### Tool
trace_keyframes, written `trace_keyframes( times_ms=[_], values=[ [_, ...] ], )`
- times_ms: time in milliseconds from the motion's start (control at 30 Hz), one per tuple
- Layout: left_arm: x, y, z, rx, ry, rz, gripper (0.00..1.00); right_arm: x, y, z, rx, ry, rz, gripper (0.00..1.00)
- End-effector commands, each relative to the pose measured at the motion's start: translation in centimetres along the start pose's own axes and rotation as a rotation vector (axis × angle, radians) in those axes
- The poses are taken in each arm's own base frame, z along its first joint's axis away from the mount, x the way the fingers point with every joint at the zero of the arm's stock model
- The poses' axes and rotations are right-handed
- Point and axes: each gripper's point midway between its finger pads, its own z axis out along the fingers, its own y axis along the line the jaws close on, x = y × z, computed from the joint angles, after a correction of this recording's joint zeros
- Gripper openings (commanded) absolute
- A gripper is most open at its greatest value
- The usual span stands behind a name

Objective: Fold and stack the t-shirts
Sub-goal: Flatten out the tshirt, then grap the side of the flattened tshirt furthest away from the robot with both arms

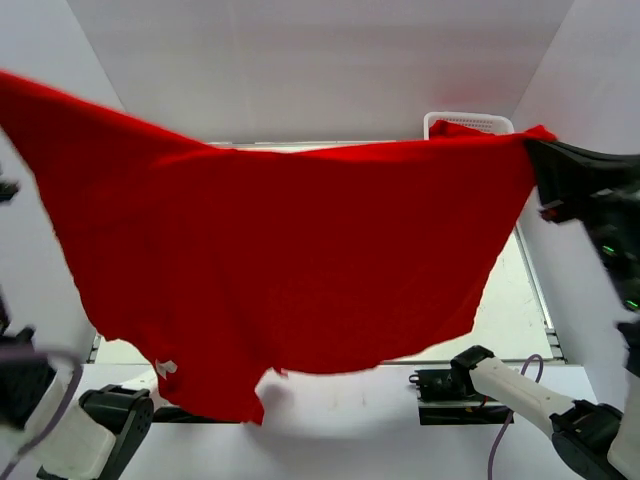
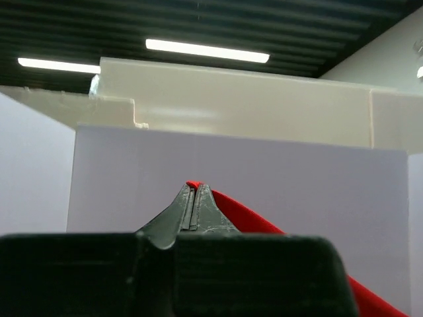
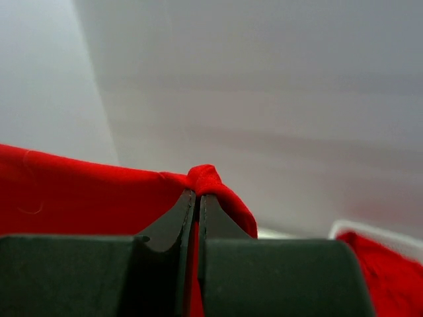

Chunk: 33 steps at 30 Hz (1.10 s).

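My left gripper (image 2: 195, 189) is shut tight on a corner of the red t-shirt (image 1: 300, 260). In my left wrist view I see a strip of red cloth running from the tips down to the lower right. From above, this gripper is off the side of the picture, and the cloth runs up to it.

The t-shirt hangs in the air like washing on a line. Its long way goes from left to right, from one gripper to the other. The top edge dips a little in the middle, so it is not pulled quite flat. The rest hangs down over the counter (image 1: 510, 310), lowest on the left, where a small white tag (image 1: 165, 368) shows.

My right gripper (image 3: 197, 193) is shut on the other top corner, with a little bump of cloth over the tips. Just behind it is the white basket (image 1: 470, 122), with a second t-shirt (image 1: 455, 128) inside.

I think laying it flat comes next. The t-shirt is below and between both grippers, and neither is closer, so both should go down together.
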Motion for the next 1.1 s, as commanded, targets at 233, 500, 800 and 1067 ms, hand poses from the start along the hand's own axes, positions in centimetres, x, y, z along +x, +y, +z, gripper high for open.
trace_keyframes(
  times_ms=[233, 500, 800, 1067],
  values=[
    [39.9, 2.8, 0.8, -0.021, 0.737, 0.15, 0.0, 25.1, -11.1, 6.5, 0.602, 0.378, -0.042, 0.0],
    [67.1, 6.1, -9.5, -0.021, 1.211, 0.209, 0.0, 48.0, -15.6, 10.7, 0.611, 0.812, -0.192, 0.0],
    [80.2, 8.3, -12.3, -0.006, 1.28, 0.12, 0.0, 55.5, -20.1, 19.7, 0.5, 0.929, -0.208, 0.0],
    [83.3, 6.8, -12.7, 0.047, 1.26, -0.017, 0.0, 57.9, -23.6, 23.2, 0.484, 0.875, -0.178, 0.0]
  ],
)
